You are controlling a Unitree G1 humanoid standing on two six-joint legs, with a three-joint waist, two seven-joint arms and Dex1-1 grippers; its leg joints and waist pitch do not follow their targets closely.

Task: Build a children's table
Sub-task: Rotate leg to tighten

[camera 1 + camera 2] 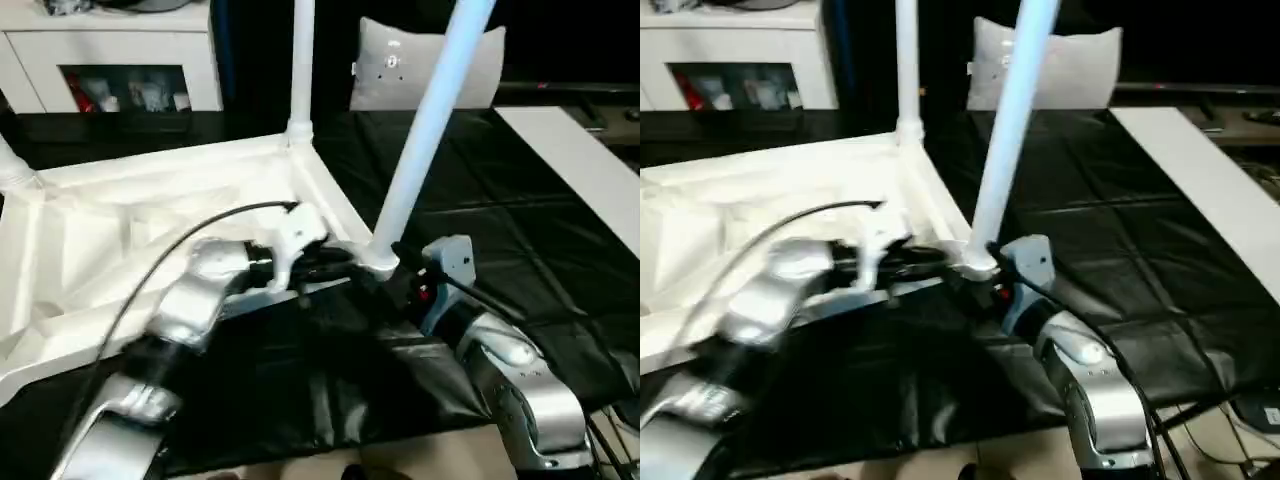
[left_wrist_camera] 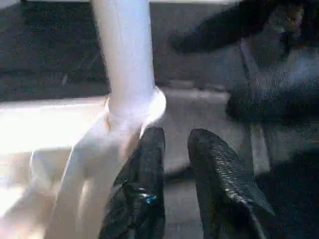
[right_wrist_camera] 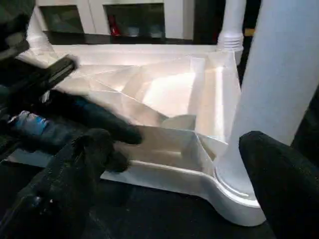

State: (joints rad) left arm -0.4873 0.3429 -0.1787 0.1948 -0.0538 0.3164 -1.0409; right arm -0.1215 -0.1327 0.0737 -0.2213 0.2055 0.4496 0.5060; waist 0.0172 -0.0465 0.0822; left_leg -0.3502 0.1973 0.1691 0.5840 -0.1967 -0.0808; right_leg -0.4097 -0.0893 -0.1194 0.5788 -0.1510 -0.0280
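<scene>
A white table leg (image 2: pixel 124 55) stands in the round corner socket (image 2: pixel 137 107) of the white table top (image 2: pixel 45 129). The left gripper (image 2: pixel 174 144) sits just beside that socket, its two black fingers (image 2: pixel 219 169) slightly apart with nothing between them. The right gripper (image 2: pixel 249 45) shows dark and blurred beyond.

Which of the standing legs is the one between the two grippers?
The near-corner leg, leaning right; the left gripper and right gripper flank its base. The far-corner leg stands straight, away from both.
</scene>
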